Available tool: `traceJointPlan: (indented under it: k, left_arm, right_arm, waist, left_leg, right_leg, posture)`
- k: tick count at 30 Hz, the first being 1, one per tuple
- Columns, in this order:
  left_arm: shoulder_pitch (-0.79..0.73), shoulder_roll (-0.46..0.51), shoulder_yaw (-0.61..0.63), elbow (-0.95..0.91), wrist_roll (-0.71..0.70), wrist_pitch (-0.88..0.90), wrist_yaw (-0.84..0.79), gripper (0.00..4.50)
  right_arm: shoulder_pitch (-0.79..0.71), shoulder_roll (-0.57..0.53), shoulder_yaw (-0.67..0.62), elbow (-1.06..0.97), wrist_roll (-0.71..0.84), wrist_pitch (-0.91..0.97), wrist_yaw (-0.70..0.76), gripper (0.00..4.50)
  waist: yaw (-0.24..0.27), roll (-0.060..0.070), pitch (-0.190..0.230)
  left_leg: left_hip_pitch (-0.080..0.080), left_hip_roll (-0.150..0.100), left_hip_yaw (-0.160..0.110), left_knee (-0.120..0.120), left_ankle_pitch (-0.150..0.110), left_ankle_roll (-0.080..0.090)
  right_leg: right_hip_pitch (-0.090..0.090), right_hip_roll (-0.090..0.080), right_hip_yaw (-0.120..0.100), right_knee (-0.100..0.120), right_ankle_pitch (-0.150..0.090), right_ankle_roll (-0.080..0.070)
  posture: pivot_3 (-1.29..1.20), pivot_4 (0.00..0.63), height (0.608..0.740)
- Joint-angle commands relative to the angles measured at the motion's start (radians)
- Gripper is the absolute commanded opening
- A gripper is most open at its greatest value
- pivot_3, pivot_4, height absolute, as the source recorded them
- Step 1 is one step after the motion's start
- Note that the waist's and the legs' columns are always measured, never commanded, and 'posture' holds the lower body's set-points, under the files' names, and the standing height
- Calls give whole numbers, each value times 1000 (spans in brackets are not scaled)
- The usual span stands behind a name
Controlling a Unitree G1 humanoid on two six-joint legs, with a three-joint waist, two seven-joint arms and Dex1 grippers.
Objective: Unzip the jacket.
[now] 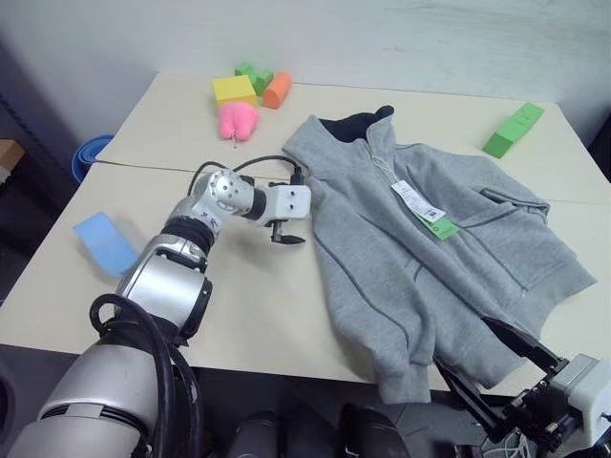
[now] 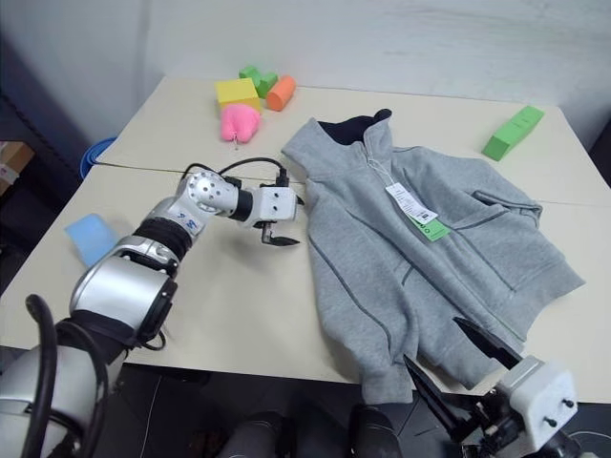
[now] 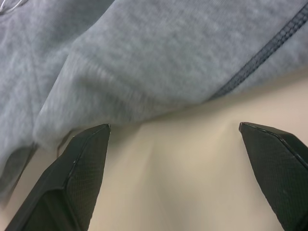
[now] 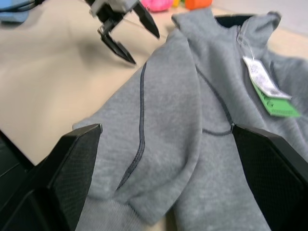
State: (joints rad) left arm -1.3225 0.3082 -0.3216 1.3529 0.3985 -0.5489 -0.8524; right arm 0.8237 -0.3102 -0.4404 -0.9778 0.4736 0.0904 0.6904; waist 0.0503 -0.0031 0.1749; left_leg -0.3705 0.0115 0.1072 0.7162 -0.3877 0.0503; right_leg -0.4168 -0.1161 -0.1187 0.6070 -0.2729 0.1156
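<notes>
The light-grey jacket [image 1: 430,258] lies flat on the beige table [image 1: 172,134], front up, with its navy-lined hood [image 1: 355,124] toward the far side. A white-and-green hang tag [image 1: 425,210] rests on its chest. My left gripper [image 1: 286,237] is open, low over the table just beside the jacket's left sleeve edge [image 3: 144,57], touching nothing. At the near table edge my right gripper [image 1: 460,341] is open, its fingers spread either side of the hem [image 4: 159,192] with nothing held. The right wrist view also shows the left gripper [image 4: 127,33].
Toy blocks sit at the table's far left: a pink one [image 1: 238,119], a yellow one [image 1: 234,90], a green one [image 1: 255,76] and an orange one [image 1: 277,90]. A long green block [image 1: 513,130] lies far right. A light-blue object [image 1: 105,242] sits on the table near its left edge.
</notes>
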Motion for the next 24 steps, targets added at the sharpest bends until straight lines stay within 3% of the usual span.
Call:
traceJointPlan:
  k: [1, 9, 12, 15, 20, 21, 24]
  left_arm:
    - [-6, -36, 26, -3, -6, -16, 96, 4500]
    - [17, -139, 0, 15, 47, 51, 266, 4500]
    - [27, -169, 35, 19, 17, 93, 249, 3908]
    - [40, -179, 91, 18, -31, 131, 209, 2936]
    - [90, -149, 115, 12, -48, 130, 100, 1434]
    - [102, -141, 122, 10, -56, 128, 77, 1041]
    - [117, -128, 144, 5, -79, 133, 44, 566]
  right_arm:
    - [-18, 45, 58, -8, -55, -67, -51, 4494]
    - [-36, 82, 110, 5, -128, -133, -114, 4494]
    - [-26, 65, 105, -8, -125, -122, -123, 4500]
    - [1, 33, 122, -51, -104, -72, -121, 4500]
    - [29, -127, 223, -69, -11, 57, -182, 4500]
    - [0, -185, 257, -69, 5, 119, -223, 4500]
    - [-115, -260, 355, -69, 5, 288, -320, 4500]
  waist:
    - [-2, 0, 0]
    - [0, 0, 0]
    - [2, 0, 0]
    - [0, 0, 0]
    - [-3, 0, 0]
    - [-4, 0, 0]
    - [-11, -2, -1]
  left_leg:
    - [0, 0, 0, 0, 0, 0]
    - [1, -1, 1, 0, 0, 0]
    - [2, -1, 0, 0, 0, 0]
    - [2, 0, 0, 1, 0, 0]
    - [3, 1, 0, 1, 0, 0]
    - [3, 1, 0, 1, 0, 0]
    - [3, 1, 0, 1, 0, 0]
  right_leg:
    - [0, 0, 0, 0, 0, 0]
    - [0, 0, 0, 0, 0, 0]
    - [2, 0, 0, 0, 0, 0]
    - [2, 0, 0, 0, 0, 0]
    - [2, 0, 0, 0, 0, 0]
    - [2, 0, 0, 0, 0, 0]
    - [3, 0, 0, 1, 0, 0]
  posture:
    - [0, 150, 740]
    - [0, 150, 740]
    - [0, 150, 740]
    - [0, 150, 740]
    - [0, 150, 740]
    - [0, 150, 740]
    - [0, 150, 740]
